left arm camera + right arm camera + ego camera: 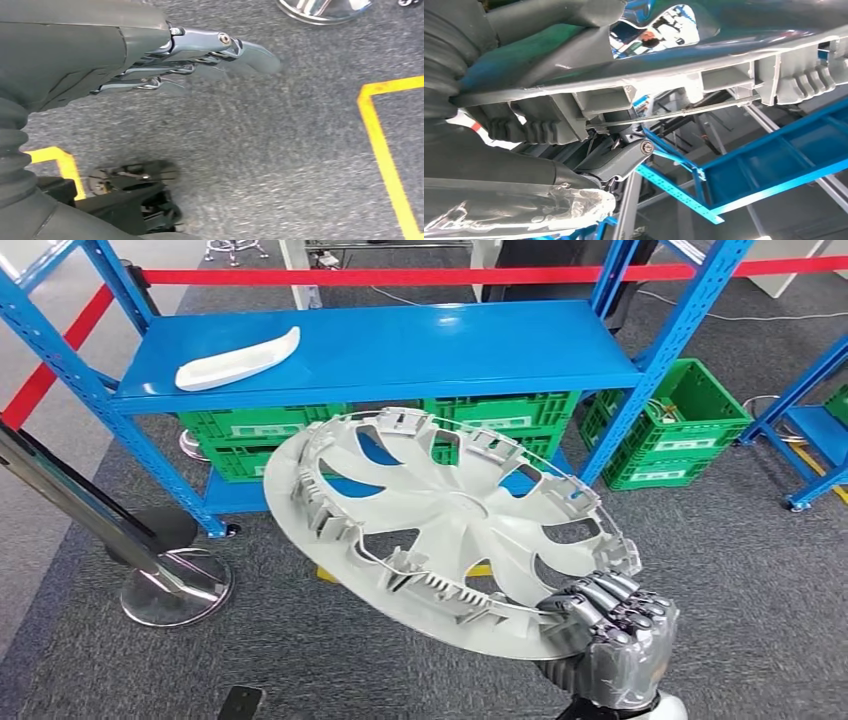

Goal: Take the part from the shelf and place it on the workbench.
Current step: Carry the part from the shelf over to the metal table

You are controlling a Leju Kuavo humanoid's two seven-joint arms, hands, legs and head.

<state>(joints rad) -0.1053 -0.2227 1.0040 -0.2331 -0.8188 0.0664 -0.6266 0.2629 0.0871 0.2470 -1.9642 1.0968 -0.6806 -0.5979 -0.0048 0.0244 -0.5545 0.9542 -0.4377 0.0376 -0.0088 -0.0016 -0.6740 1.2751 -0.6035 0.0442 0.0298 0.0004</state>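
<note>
Grey plastic wheel cover (440, 530), clear of the blue shelf (400, 345), gripped at its rim by the right hand (615, 635); left hand (200, 57) idle, fingers extended; carry level to avoid slipping.

Much of the green crates (470, 418) under the blue shelf (400, 345) is hidden by the held wheel cover (440, 525), the right arm (615, 625) is cut off by the lower edge, and the left hand's fingertips (260, 57) are blurred.
</note>
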